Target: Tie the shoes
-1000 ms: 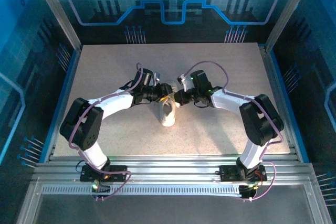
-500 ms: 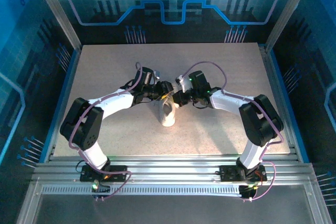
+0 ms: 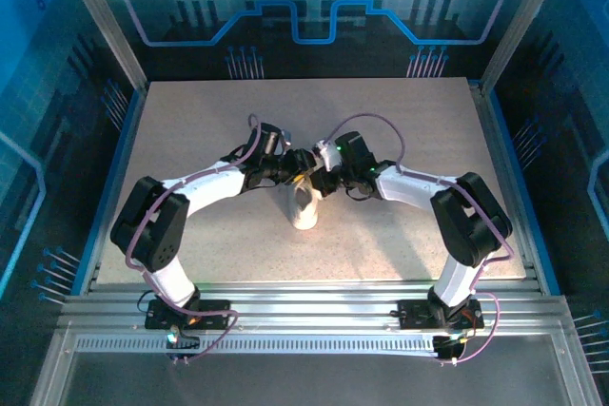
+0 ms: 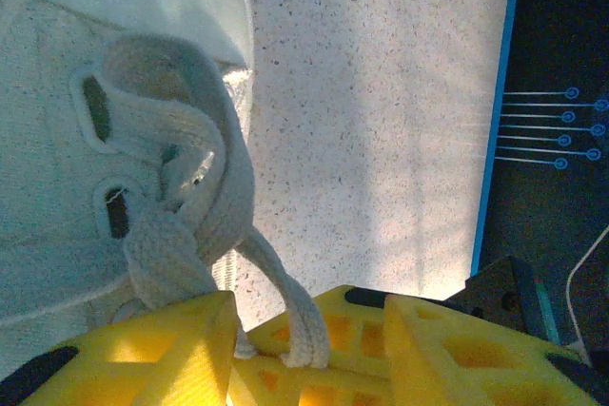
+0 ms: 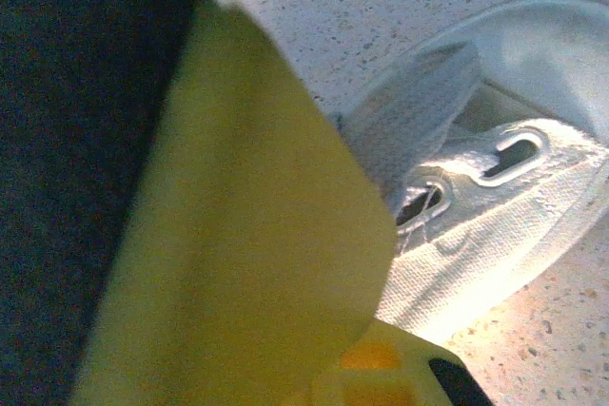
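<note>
The shoe (image 3: 304, 208) sits near the middle of the table (image 3: 419, 130), its long side running from 6 to 12 o'clock in the overhead view. Both grippers meet over its far end. The left gripper (image 3: 298, 170) reaches in from 9 o'clock and the right gripper (image 3: 321, 178) from 3 o'clock, almost touching each other.

In the left wrist view, a lace (image 4: 285, 306) leaves a crossing (image 4: 176, 225) beside the eyelets (image 4: 114, 211). It passes between the yellow fingers (image 4: 143, 354), which stand apart around it and do not appear to pinch it. The right gripper's jaws are clenched. A white band on the shoe runs under its finger (image 5: 238, 235), but I cannot tell whether a lace is grasped there.

The laces look crossed once, with no bow loops yet, so the step in hand is likely securing the lace ends. Next, the left jaws need to close squarely on the lace. Both ends can then be drawn gently toward 9 and 3 o'clock without dragging the light shoe.
</note>
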`<state>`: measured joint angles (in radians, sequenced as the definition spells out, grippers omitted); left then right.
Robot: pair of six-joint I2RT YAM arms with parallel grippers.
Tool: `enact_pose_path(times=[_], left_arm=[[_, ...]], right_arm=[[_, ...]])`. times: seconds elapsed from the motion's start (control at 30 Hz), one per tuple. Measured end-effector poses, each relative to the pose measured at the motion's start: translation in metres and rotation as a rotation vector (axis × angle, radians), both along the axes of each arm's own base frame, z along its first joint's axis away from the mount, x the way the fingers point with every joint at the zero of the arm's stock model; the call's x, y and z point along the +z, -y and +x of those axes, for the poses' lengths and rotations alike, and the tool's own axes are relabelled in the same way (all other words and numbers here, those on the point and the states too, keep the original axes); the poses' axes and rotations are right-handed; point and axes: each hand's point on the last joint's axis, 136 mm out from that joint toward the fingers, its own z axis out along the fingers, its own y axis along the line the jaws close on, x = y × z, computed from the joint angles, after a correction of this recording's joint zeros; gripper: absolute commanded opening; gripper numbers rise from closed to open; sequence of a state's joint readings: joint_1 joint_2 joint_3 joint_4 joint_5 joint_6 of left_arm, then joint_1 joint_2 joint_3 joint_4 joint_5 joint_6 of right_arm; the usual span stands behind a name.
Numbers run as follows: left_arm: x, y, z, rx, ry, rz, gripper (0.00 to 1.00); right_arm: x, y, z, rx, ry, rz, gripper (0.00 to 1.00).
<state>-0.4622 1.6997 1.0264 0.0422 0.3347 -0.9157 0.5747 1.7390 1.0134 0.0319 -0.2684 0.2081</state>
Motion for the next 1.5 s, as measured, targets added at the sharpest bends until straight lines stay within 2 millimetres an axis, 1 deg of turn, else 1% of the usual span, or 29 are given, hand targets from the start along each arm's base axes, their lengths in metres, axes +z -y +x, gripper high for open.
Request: enact_pose_path(times=[0.2,0.4,0.83,1.03,1.17,1.3,1.37,1.5], left_arm=[[-0.001,-0.002,-0.002,0.007,-0.008,0.013,0.47],[-0.001,0.001,-0.004,0.006,-0.006,0.02,0.48],[-0.001,0.002,-0.004,0.012,-0.013,0.026,0.49],[0.001,0.005,-0.001,0.032,-0.016,-0.002,0.49],[-0.002,0.01,0.004,0.035,-0.024,-0.013,0.49],[-0.001,0.014,0.007,0.031,-0.022,-0.015,0.49],[-0.001,0.015,0.006,0.029,-0.021,-0.015,0.47],[-0.004,0.015,0.006,0.036,-0.034,-0.018,0.39]], right_arm=[[-0.001,0.003,0.003,-0.018,0.013,-0.02,0.0],[0.002,0.004,0.005,-0.029,0.027,-0.025,0.0],[0.003,0.003,0.004,-0.03,0.034,-0.03,0.0],[0.004,0.0,0.002,-0.009,0.051,-0.037,0.0],[0.009,0.001,0.001,-0.004,0.073,-0.042,0.0],[0.008,0.0,-0.001,0.008,0.089,-0.061,0.0],[0.007,-0.001,-0.003,0.018,0.098,-0.075,0.01],[0.012,-0.006,-0.004,0.052,0.121,-0.112,0.04]])
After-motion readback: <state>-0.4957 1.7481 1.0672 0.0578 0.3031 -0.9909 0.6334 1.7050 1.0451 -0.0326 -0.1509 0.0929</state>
